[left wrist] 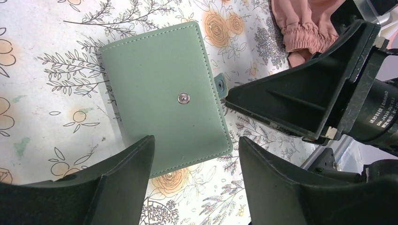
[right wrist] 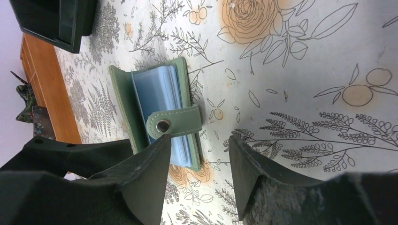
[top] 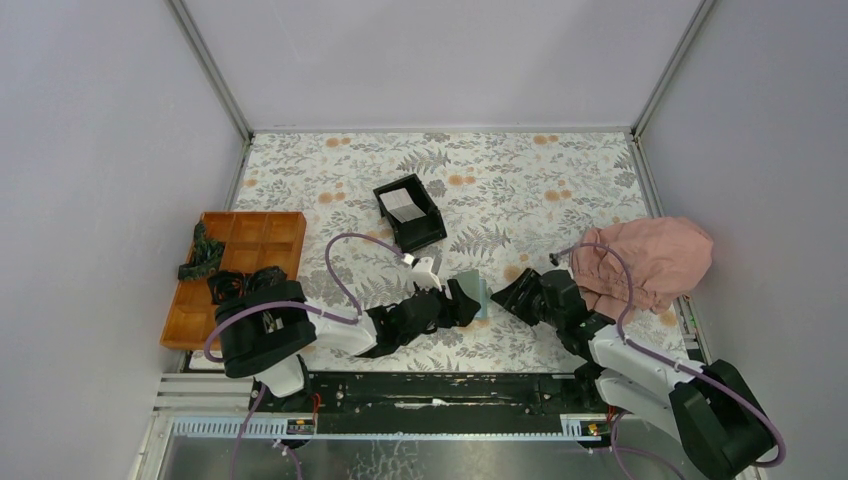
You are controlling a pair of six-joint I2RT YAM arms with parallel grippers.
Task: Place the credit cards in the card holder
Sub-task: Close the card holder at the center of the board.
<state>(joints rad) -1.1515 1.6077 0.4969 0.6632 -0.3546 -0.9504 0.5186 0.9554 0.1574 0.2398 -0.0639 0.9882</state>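
Left end effector (left wrist: pixel 196 140) at stitched wallet (left wrist: pixel 164 89)

Left wrist view: card holder (left wrist: pixel 164 93) has one corner hidden behind a left pincer (left wrist: pixel 196 140) finger. Touching or just clear, cannot tell. Pink cloth (left wrist: pixel 305 23) cut by the top edge.

Right wrist view: the holder's lower end is hidden behind a right pincer (right wrist: pixel 199 140) finger. Black box (right wrist: pixel 51 18) cut by the top edge.

Top view: the holder is partly covered by the left pincer, most of it shows. The credit cards (top: pixel 400 204) in the box are a pale patch, count unreadable. Orange tray (top: pixel 262 240) has its near end under the left arm. The dark patterned item (top: pixel 203 250) on it is too small to identify. The cloth is partly behind the right arm.
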